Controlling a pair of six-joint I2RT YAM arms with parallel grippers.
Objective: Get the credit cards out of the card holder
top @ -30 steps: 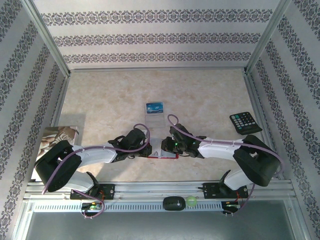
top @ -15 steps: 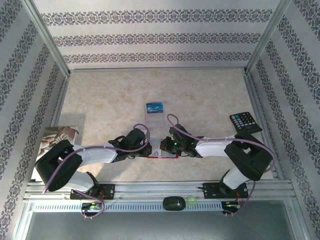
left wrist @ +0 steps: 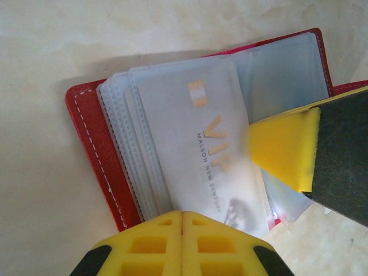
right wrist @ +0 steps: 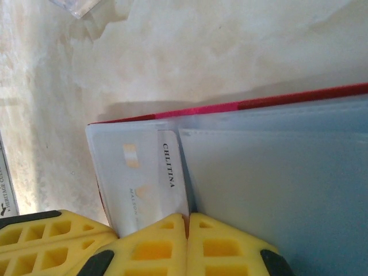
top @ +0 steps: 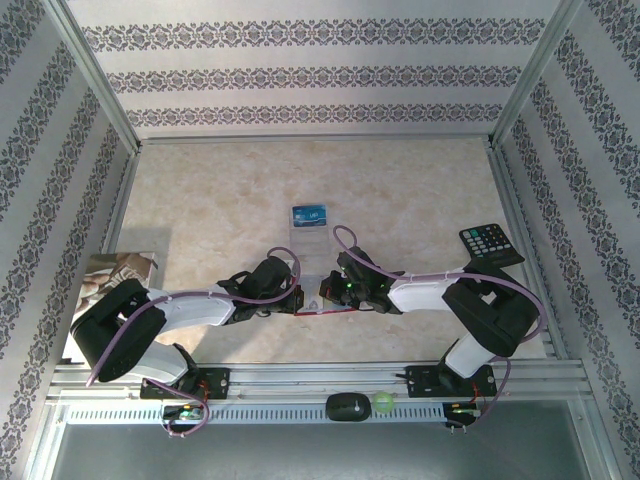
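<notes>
Since a second ago the right arm's elbow has swung in toward the middle of the table, and the right gripper (right wrist: 187,223) has edged left, closer to the left gripper (left wrist: 182,221). The left arm lies much as it did.

The small red leather-like folding card holder (left wrist: 92,144) lies open on the marbled beige table (top: 420,190), between the two grippers at the near middle. Its clear plastic sleeves (left wrist: 123,144) are fanned out over the red cover. The thin silver-grey plastic credit card (left wrist: 201,155), with faint VIP print, sits in the top sleeve.

In the left wrist view, the left gripper's yellow fingers are pressed together at the near edge of that sleeve. Whether they pinch it cannot be told. One yellow finger of the right gripper comes in from the right, its tip against the silver-grey card's long edge.

In the right wrist view, the right gripper's fingers are also closed against each other. Their tips meet at the end of a white strip with black lettering (right wrist: 171,172), which is the silver-grey card's own edge sticking out of the sleeve. Whether anything is caught between them cannot be told.

The flat blue plastic credit card (top: 310,213) lies out on the table beyond both grippers, apart from the card holder. A black calculator rests well to the right.
</notes>
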